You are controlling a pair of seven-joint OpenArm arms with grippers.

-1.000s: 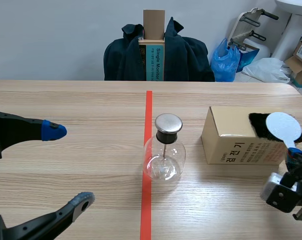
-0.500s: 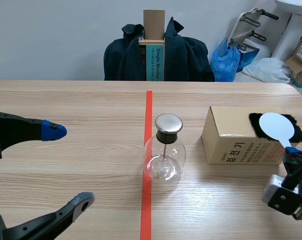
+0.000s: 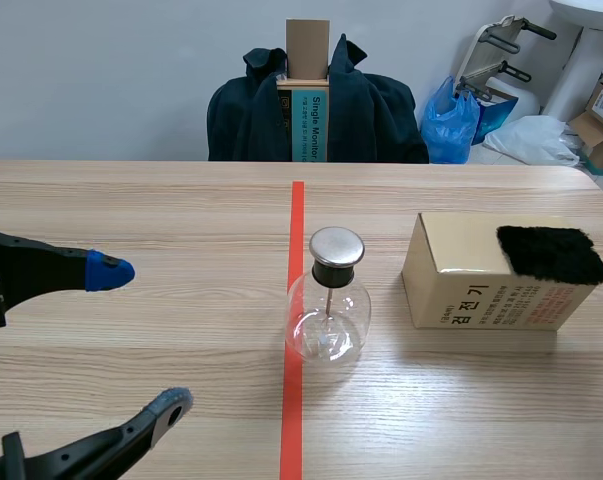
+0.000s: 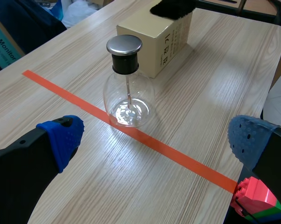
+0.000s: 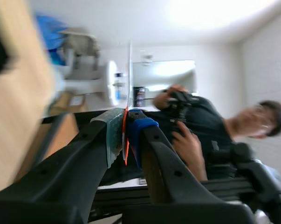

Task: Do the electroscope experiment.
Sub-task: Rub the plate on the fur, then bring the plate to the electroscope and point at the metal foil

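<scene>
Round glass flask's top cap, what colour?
Silver metal disc over a black collar; clearest in left wrist view.

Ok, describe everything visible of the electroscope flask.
The electroscope is a round clear glass flask with a black stopper capped by a flat silvery metal disc. A thin rod hangs from the stopper into the bulb; its lower end is too small to read. It stands upright on the table beside the orange-red tape line, apart from the cardboard box; nothing grips it.

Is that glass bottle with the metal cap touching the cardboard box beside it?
No, the electroscope stands apart from the cardboard box, with bare table showing between them.
</scene>
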